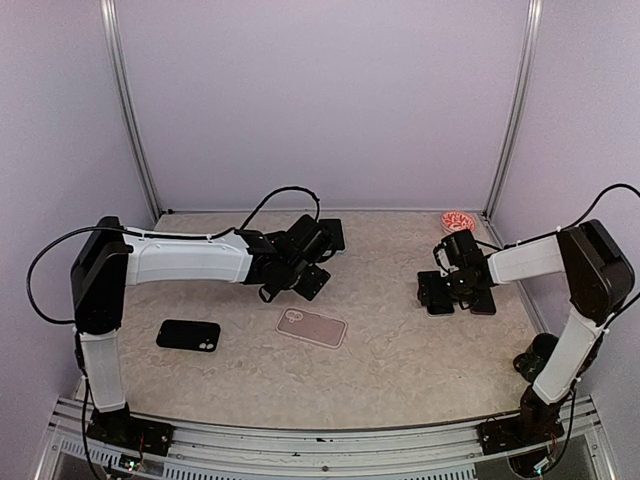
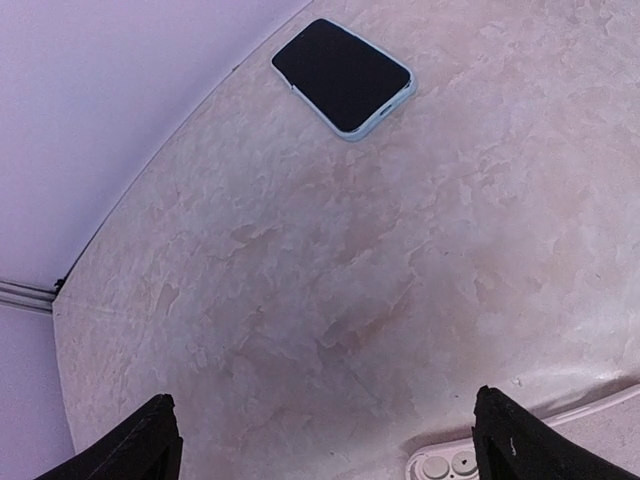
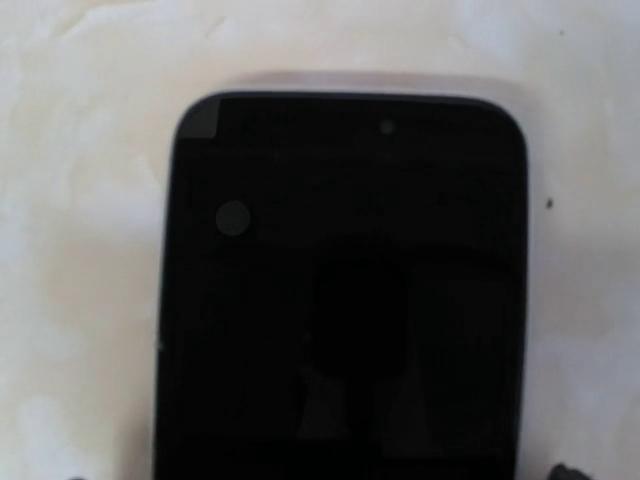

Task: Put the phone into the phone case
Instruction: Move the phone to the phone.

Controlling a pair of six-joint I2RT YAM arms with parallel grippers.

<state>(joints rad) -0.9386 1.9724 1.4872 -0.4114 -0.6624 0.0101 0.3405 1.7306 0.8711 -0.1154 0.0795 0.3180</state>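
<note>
A pink phone case (image 1: 312,327) lies flat near the table's middle, camera cutout at its back left; one corner (image 2: 440,466) shows in the left wrist view. A black phone (image 1: 188,335) lies at the front left. My left gripper (image 1: 312,262) (image 2: 325,450) hovers open behind the case, empty, with its right finger (image 2: 530,445) close to the case's corner. My right gripper (image 1: 455,292) hangs low over another dark phone (image 1: 482,300) (image 3: 345,290), which fills the right wrist view. Only one fingertip (image 3: 566,470) shows there, just outside the phone's edge, so the jaws are wide apart.
A phone in a pale blue case (image 1: 332,235) (image 2: 343,76) lies near the back wall, beyond the left gripper. A small red-and-white object (image 1: 458,220) sits in the back right corner. Pale lavender walls with metal posts close in the back and sides.
</note>
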